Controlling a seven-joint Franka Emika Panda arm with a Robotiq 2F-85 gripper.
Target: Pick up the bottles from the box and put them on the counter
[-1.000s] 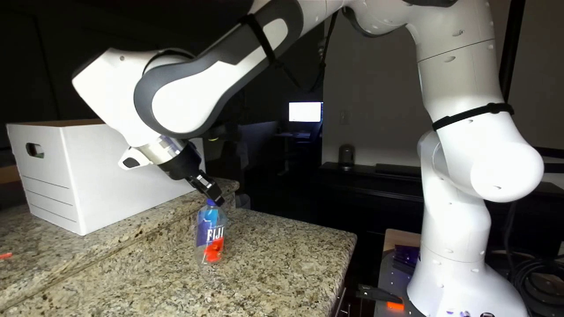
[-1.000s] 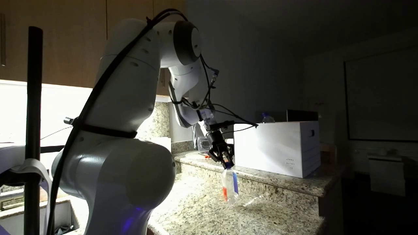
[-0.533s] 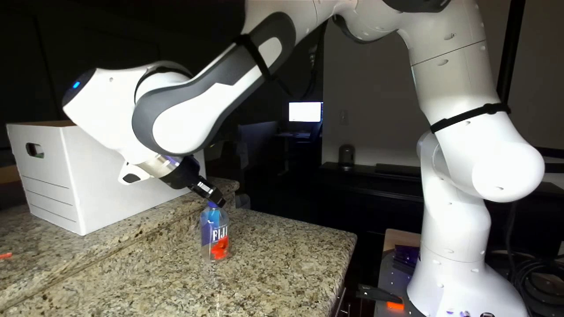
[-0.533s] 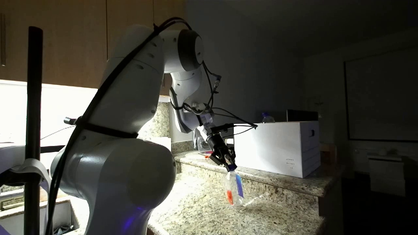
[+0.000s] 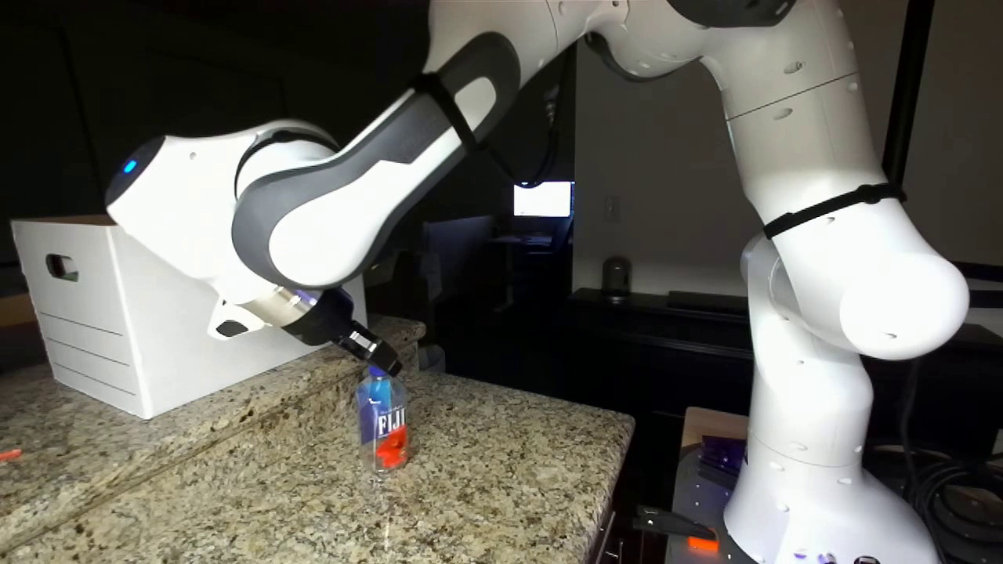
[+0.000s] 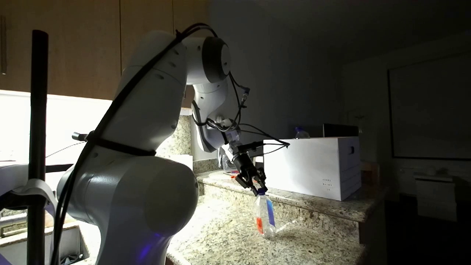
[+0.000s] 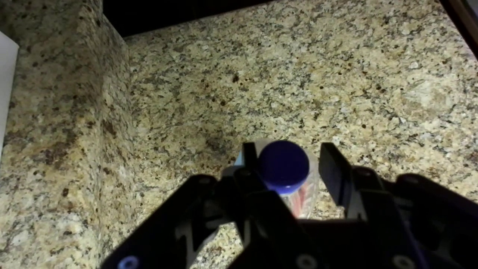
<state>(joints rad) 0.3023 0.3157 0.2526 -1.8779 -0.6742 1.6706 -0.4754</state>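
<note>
A clear bottle with a blue label, a red patch and a blue cap stands on the lower counter. It also shows in an exterior view, where it looks slightly tilted. In the wrist view its cap lies between the jaws of my gripper, close against the left finger, with a clear gap to the right finger. The gripper is open around the cap. The white box stands on the raised step. Another blue-capped bottle pokes above the box rim.
The raised granite step runs beside the bottle. A clear plastic thing and small red bits lie on that step. The counter ends at an edge toward the robot base. A sink shows at lower left.
My gripper and the bottle have come down and shifted slightly to the bottle's present spot on the counter. The fingers look spread wider around the cap than before.
</note>
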